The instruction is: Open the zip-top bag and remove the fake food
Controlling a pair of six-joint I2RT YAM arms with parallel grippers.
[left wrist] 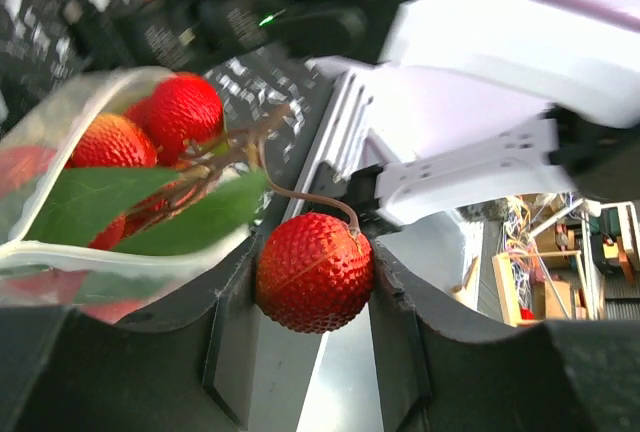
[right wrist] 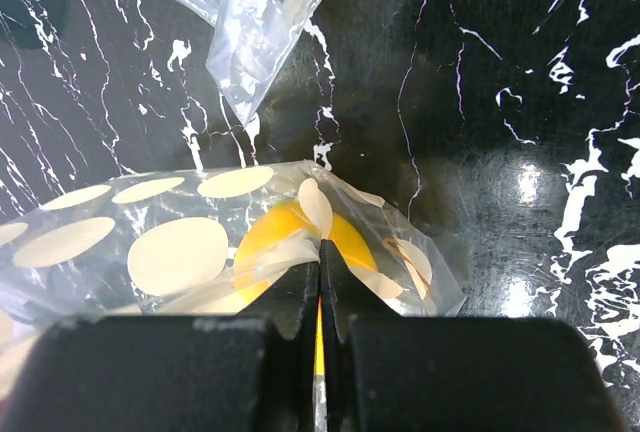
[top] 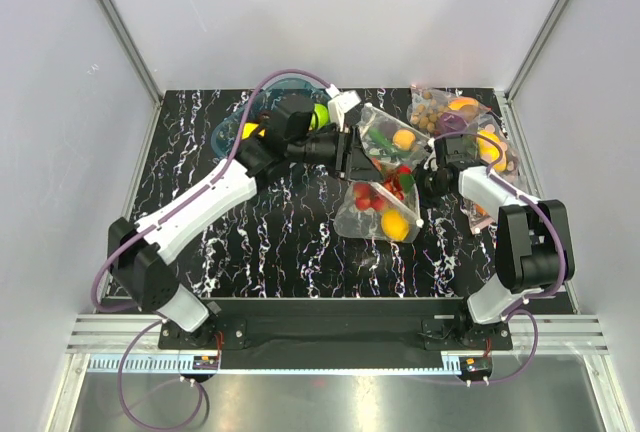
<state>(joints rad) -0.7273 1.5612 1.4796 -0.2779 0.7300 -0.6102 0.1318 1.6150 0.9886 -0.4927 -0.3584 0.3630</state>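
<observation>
The left jaws pinch one red berry of the berry cluster (left wrist: 315, 272), whose stem runs back into the zip-top bag (top: 372, 214) in the middle of the tabletop (top: 290, 242), while the right jaws, pressed together, pinch the bag's right edge.

I'm watching the black marbled bench (top: 290, 242) carrying the zip-top bag (top: 372, 214) at centre. A bag of brown balls (top: 428, 107) and a blue tub (top: 225, 134) are sitting rearward.
</observation>
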